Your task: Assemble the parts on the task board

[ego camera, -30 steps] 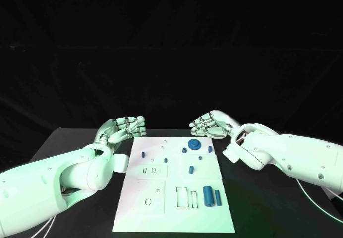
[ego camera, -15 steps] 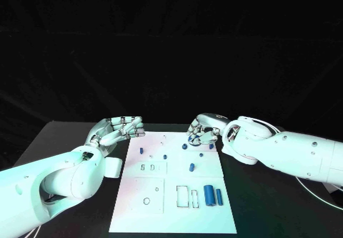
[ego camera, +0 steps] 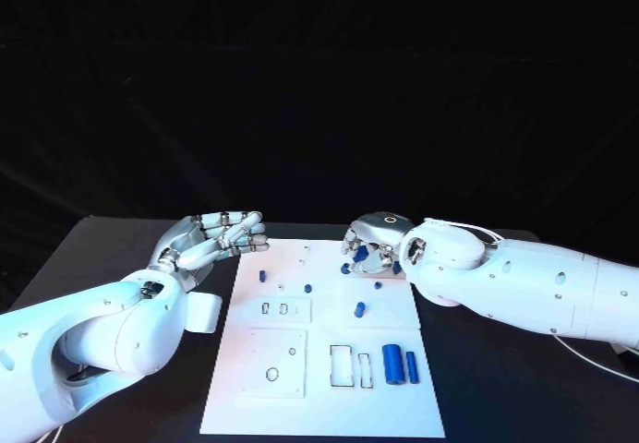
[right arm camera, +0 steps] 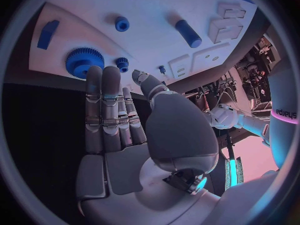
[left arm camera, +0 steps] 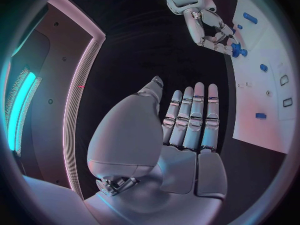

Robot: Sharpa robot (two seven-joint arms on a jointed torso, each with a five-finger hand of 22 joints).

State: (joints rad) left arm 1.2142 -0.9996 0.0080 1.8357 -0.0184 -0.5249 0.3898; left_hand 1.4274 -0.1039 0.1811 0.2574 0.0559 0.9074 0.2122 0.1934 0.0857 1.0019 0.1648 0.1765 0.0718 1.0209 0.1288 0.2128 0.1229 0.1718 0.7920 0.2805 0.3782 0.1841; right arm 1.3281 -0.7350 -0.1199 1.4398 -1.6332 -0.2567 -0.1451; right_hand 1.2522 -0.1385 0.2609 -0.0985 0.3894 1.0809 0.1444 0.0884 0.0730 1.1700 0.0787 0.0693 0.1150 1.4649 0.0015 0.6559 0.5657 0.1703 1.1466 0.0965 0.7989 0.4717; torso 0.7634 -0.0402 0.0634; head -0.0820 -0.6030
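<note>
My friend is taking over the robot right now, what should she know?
Left hand: open, holding nothing, beside the white board's far left corner.
Right hand: open, fingers spread over the far end of the board, near the big blue gear. It holds nothing.
Two blue cylinders lie at the near right; small blue pieces are scattered on the far half.
Nothing looks picked up. Assembly remains.

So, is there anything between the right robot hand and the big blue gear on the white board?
Nothing visible. In the right wrist view the right robot hand has its fingers stretched toward the large blue toothed gear on the white task board, no part between them.
</note>
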